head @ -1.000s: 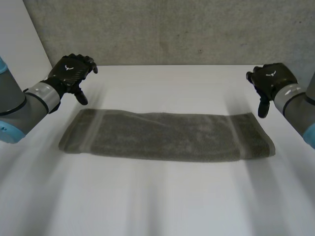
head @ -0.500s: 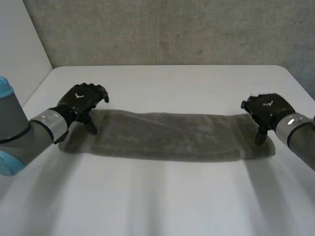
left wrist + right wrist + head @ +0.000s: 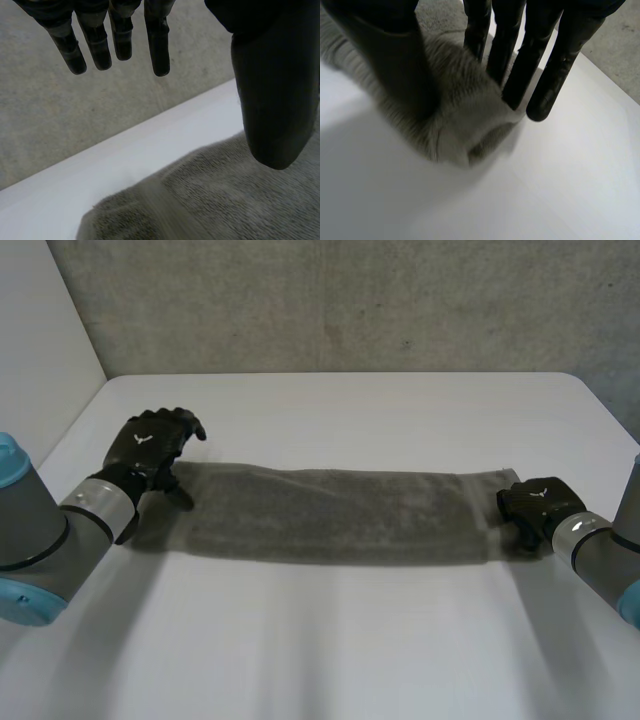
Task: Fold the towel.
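Towel is lying flat on the white table, its long axis running between our hands. Our right hand is pinching the right end between thumb and fingers; our left hand is hovering open-fingered over the left end.

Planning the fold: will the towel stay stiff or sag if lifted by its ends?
Likely floppy: the towel bunches between the right robot hand's thumb and fingers. Its looped pile probably grips well, not slippery. Long and narrow, it would probably sag mid-span.
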`<action>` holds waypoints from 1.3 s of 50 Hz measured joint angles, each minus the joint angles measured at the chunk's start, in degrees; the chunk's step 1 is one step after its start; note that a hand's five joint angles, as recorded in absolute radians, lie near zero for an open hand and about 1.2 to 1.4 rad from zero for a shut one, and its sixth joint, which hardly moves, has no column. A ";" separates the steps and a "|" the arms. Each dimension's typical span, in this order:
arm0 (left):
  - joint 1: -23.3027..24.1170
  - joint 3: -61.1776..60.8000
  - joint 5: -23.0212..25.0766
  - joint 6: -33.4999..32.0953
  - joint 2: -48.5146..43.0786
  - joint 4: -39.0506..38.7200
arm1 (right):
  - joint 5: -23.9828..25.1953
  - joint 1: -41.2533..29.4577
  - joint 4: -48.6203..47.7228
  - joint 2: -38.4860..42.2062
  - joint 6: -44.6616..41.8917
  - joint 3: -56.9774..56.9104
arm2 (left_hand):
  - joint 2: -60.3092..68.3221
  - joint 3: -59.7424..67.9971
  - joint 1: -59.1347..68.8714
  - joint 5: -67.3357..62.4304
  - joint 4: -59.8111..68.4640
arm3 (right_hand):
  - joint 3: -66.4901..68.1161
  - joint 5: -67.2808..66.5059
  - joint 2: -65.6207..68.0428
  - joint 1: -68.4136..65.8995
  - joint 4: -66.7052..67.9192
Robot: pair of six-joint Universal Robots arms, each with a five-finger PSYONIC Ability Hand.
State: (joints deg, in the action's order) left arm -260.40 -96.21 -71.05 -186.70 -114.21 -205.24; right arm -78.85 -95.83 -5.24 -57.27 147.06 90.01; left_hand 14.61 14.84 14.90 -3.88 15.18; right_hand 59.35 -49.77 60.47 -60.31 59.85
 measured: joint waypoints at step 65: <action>0.25 -1.03 0.27 1.66 0.56 -2.35 | -20.59 -37.44 13.10 17.42 -13.96 -45.69 | -0.14 0.00 -0.13 0.01 -0.19 | -45.35 46.33 -46.57 46.97 -45.20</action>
State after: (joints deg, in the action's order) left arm -260.15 -97.24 -70.77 -185.04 -113.65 -207.59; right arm -99.44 -133.27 7.85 -39.85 133.10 44.32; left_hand 14.47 14.84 14.76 -3.87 14.99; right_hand 14.00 -3.45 13.90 -13.34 14.64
